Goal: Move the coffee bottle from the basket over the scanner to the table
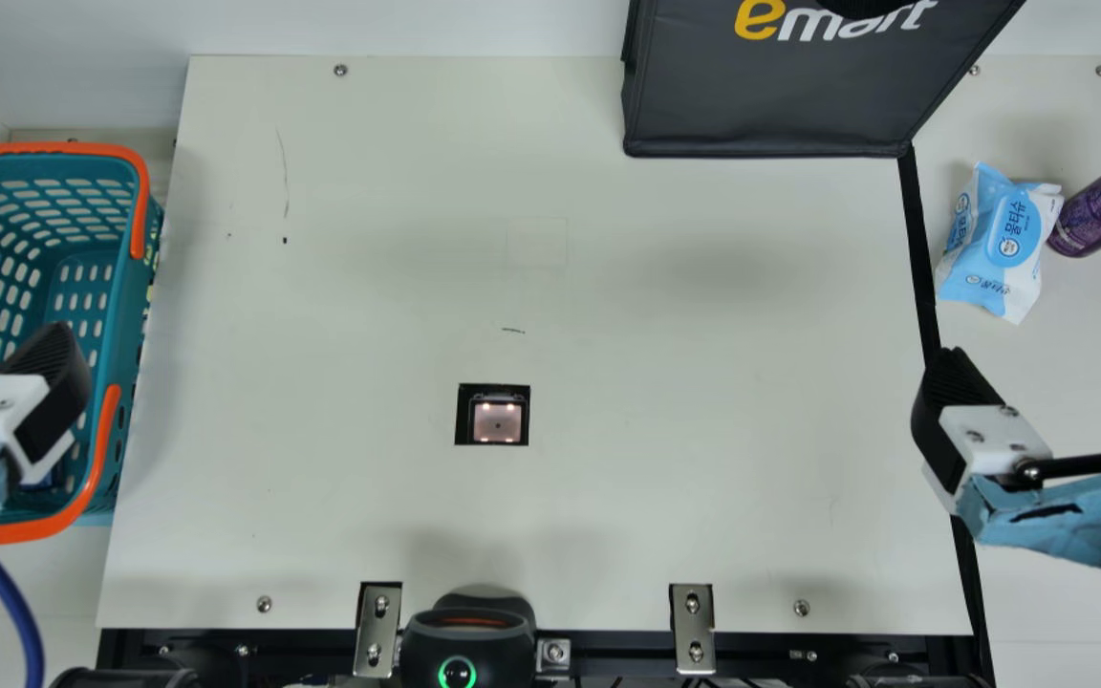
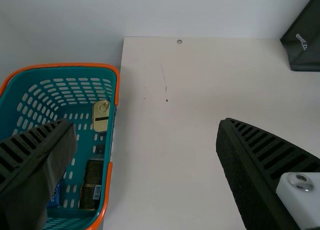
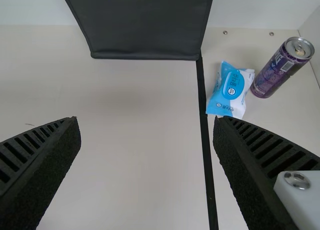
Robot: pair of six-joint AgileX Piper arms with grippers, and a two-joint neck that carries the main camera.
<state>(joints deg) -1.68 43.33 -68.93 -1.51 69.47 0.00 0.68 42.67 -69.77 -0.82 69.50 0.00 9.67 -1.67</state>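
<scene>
while the coffee bottle (image 2: 91, 185) lies in the basket (image 2: 65, 65), lower left of the left wrist view, pickup seems due, both arms' jaws being spread, the left jaws needing to descend around it.

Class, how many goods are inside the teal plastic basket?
3 visible: a gold ring-pull tin, a dark coffee bottle nearer the front, both table-side; a blue item beside the bottle. More may be hidden.

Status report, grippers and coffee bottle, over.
Left gripper, right gripper open, empty. Dark bottle, likely the coffee, in basket. Gold item by its cap may crowd the grasp.
</scene>
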